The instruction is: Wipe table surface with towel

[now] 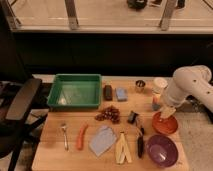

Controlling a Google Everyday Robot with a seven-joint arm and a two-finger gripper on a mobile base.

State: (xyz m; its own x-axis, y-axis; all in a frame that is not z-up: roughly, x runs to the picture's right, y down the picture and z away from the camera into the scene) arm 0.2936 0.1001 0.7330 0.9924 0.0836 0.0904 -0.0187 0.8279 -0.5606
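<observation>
A grey-blue towel (102, 139) lies flat on the wooden table (55, 157), near the front edge, between a carrot (81, 137) and a banana (121, 148). My gripper (167, 113) is at the end of the white arm (190, 85) on the right side. It hangs just above the orange-red plate (165, 124), far to the right of the towel and apart from it.
A green bin (76, 91) stands at the back left. A fork (65, 135), grapes (108, 114), a dark block (107, 92), a blue sponge (121, 94), a metal cup (140, 85), a white cup (159, 85) and a purple bowl (161, 150) crowd the table. A black chair (20, 107) stands to the left.
</observation>
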